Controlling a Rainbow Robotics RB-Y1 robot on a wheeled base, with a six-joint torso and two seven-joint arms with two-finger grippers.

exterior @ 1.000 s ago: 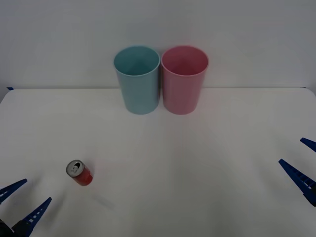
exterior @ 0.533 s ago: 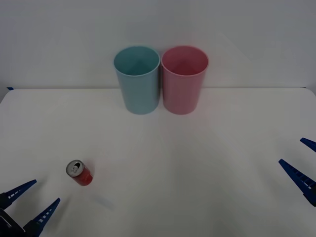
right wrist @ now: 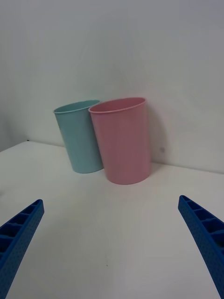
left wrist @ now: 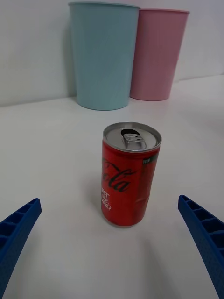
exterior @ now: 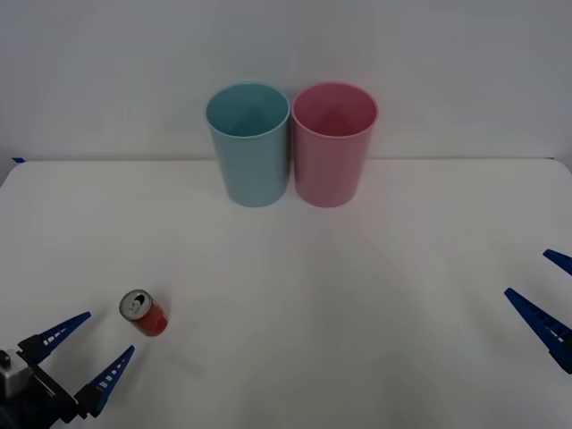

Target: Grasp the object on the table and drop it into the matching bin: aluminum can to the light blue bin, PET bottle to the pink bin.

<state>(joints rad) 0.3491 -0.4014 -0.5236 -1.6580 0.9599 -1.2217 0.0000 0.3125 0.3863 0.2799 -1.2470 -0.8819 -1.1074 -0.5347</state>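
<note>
Left gripper [exterior: 82, 356], fingers spread wide at lower left of the front view, lines up on the upright small red aluminium can [exterior: 145, 313], unclamped; right gripper [exterior: 547, 293] waits spread at right edge.

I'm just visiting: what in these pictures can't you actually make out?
- Inside bottom of the tall light blue plastic bin and the tall pink plastic bin: hidden by their own walls in the front view.
- Far side of the small red drink can: turned away in the left wrist view.
- Right hand: open, cut off by the front view's right edge.
- Left hand: open; its arm is cut off at the bottom corner.
</note>
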